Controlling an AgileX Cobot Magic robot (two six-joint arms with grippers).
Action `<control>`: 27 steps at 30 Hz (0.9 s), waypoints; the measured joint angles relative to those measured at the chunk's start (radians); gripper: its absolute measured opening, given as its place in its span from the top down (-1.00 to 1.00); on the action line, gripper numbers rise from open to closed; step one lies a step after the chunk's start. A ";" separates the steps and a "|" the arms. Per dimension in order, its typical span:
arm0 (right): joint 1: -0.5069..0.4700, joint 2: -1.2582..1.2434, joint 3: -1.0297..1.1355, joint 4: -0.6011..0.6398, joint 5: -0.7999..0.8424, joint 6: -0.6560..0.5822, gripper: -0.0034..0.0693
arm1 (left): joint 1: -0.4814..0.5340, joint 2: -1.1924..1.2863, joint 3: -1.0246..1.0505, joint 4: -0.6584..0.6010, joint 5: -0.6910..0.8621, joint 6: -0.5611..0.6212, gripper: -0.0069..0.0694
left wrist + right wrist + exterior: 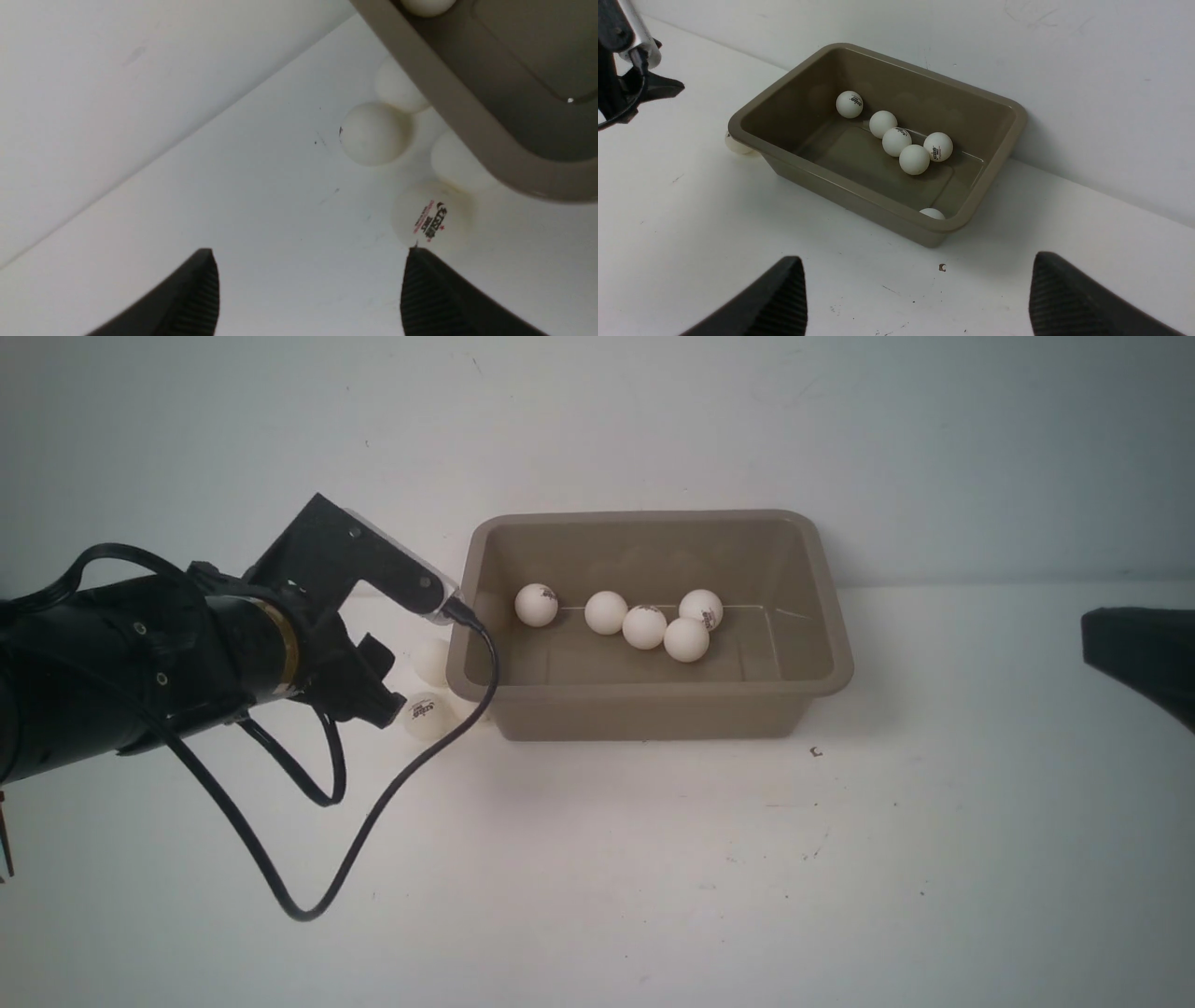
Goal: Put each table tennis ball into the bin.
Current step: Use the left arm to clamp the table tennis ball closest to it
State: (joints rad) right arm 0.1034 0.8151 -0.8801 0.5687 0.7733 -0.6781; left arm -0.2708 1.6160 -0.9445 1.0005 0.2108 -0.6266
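Five small white plastic table tennis balls [644, 626] are sitting clustered inside the taupe rectangular plastic bin [644, 714], toward its far wall, and a sixth ball [932, 213] is lying in its near right corner. Four more table tennis balls [371, 133] are resting on the white bench [653, 877] just beside the bin's left wall, some tucked under its flared rim. The left pincer [308, 252] is hovering released and empty near that group, with one fingertip [420, 261] just beside the logo-printed ball [432, 219]. The right pincer [917, 256] is hanging released and empty, well apart from the bin's right side.
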 joint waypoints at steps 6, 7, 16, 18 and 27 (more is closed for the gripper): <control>0.000 0.000 0.000 0.000 0.000 0.000 -0.69 | 0.000 0.000 0.021 -0.113 0.133 0.022 -0.37; 0.000 0.000 0.000 0.000 0.000 0.000 -0.69 | 0.000 0.000 0.026 -0.134 0.140 0.030 -0.35; 0.000 0.000 0.000 0.004 0.000 0.000 -0.69 | 0.000 0.000 0.043 -0.624 0.298 0.475 -0.27; 0.000 0.000 0.000 0.004 0.000 0.000 -0.69 | 0.000 0.000 0.043 -0.733 0.325 0.563 -0.27; 0.000 0.000 0.000 0.004 0.000 0.000 -0.69 | 0.006 0.000 0.043 -1.414 0.345 1.324 -0.27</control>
State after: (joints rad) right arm 0.1034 0.8151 -0.8801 0.5725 0.7733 -0.6781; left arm -0.2650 1.6160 -0.9011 -0.4138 0.5555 0.6972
